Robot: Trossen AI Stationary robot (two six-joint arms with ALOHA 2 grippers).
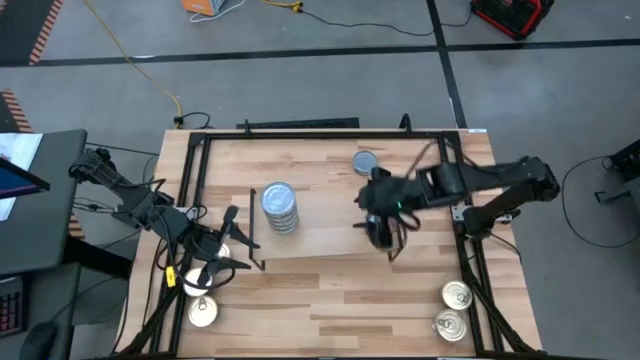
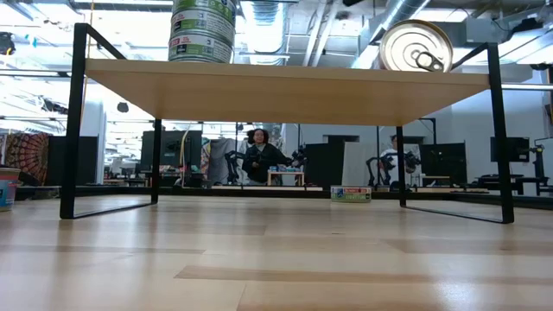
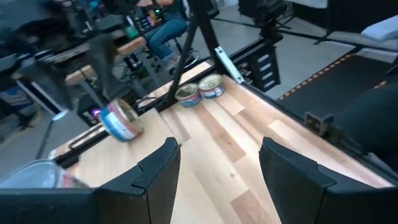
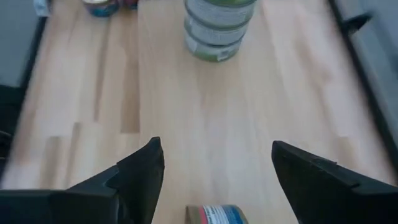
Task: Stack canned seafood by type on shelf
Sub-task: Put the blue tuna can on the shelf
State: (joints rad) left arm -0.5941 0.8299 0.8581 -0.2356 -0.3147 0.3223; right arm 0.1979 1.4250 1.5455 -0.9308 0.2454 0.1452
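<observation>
From above: a stack of blue-grey tins stands on the shelf, a single tin behind.

Left wrist: left gripper part open, empty.

Right wrist: right gripper spread wide over the shelf, holding nothing, a tin between its fingers' bases.

Blue-grey-lidded tin stack, pale wooden shelf

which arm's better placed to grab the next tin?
Right, likely. The right gripper hangs open over the shelf with a tin just ahead between its fingers; the left gripper is part open by the shelf's left end.
</observation>
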